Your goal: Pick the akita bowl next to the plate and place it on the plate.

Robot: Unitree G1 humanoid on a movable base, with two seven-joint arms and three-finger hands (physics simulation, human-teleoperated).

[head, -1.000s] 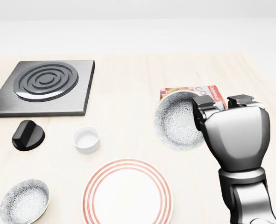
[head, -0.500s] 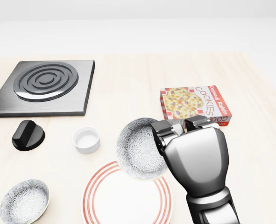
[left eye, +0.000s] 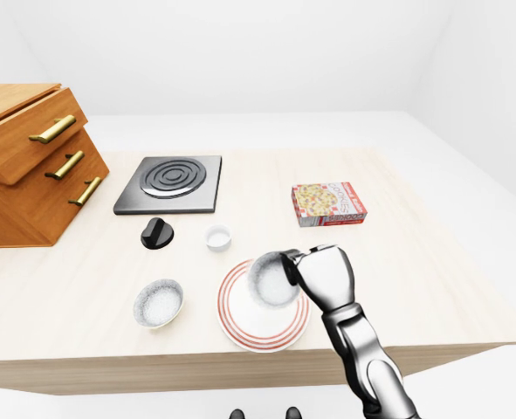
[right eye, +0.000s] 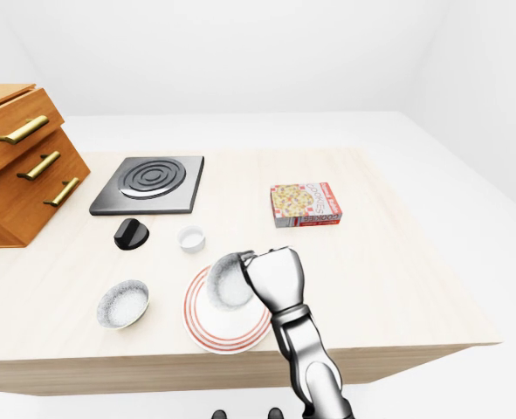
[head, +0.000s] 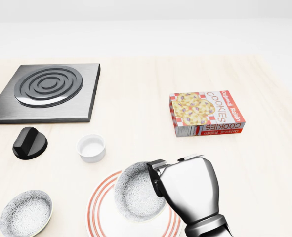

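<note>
The silver right hand (head: 187,190) gripped the tilted grey-patterned ceramic bowl (head: 135,197) above the near red-ringed white plate (head: 102,210).

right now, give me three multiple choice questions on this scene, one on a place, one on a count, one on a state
1. Where is the grey-patterned ceramic bowl in the right robot hand? A over the red-ringed white plate; B flat on the tabletop; C beyond the table edge.
2. How many grey-patterned bowls show? A one; B two; C three.
3. How does the held bowl sit? A level; B tipped on its side; C upside down.
Answers: 1 A, it overlaps the plate in every view. 2 B, a second patterned bowl rests left of the plate. 3 B, its hollow faces sideways, not up.
</note>
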